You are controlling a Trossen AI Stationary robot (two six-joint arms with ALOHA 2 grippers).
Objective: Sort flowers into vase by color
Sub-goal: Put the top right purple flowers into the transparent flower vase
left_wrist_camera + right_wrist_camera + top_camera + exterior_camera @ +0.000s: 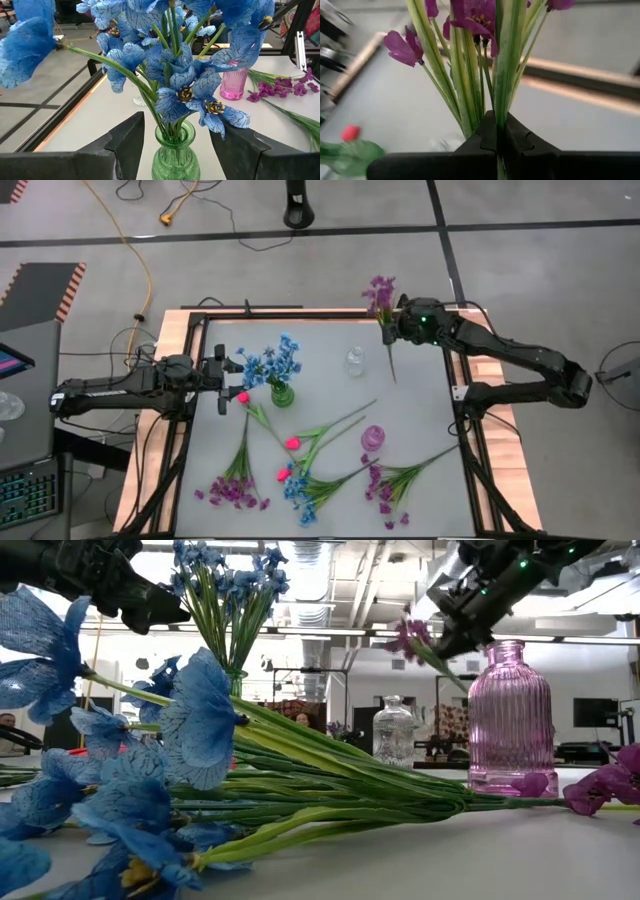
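While the right gripper (388, 323) clamps a purple sprig (381, 292) stem-down near the table's far edge, the pink vase (372, 438) lies well nearer the front.

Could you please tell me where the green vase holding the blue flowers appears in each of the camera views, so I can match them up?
High view: green vase left of centre on the table, just beyond the open left gripper.
Low view: only its neck shows, upper left, behind lying stems.
Left wrist view: bottom centre, between the open fingers.
Right wrist view: blurred green shape at one corner, probably it.
Shared landmark: the clear vase.
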